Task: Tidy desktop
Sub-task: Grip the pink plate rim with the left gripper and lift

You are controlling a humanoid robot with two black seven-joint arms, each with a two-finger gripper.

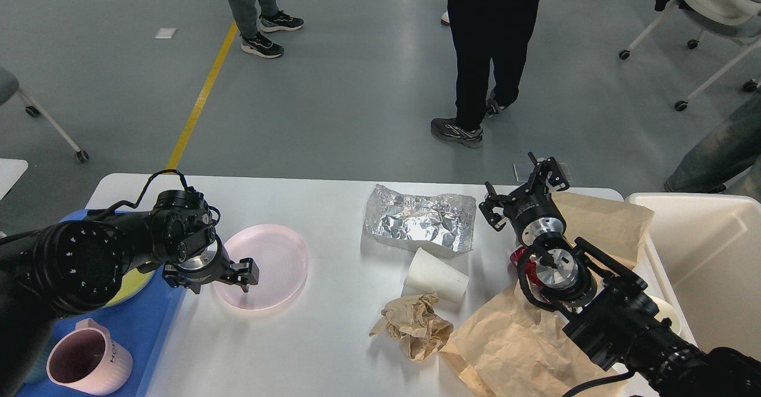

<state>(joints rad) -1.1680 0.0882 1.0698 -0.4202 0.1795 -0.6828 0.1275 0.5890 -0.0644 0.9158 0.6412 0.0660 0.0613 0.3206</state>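
The white desktop (321, 207) holds a pale pink plate (270, 254), a crumpled sheet of silver foil (422, 219), a white paper cup (437, 278) lying on its side, a crumpled wad of brown paper (416, 325) and a large brown paper sheet (511, 343). My left gripper (245, 273) hangs over the plate's left part; its fingers are dark and seen side-on, so I cannot tell their gap. My right gripper (518, 190) is open and empty, above the table's far edge between the foil and the brown sheet. A small red thing (518, 257) shows partly under my right wrist.
A blue tray (148, 325) at the left holds a pink mug (89, 361) and a yellow-green plate (132, 290). A cream-white bin (701, 248) stands at the right edge. People's legs (475, 58) and wheeled chairs stand beyond the table.
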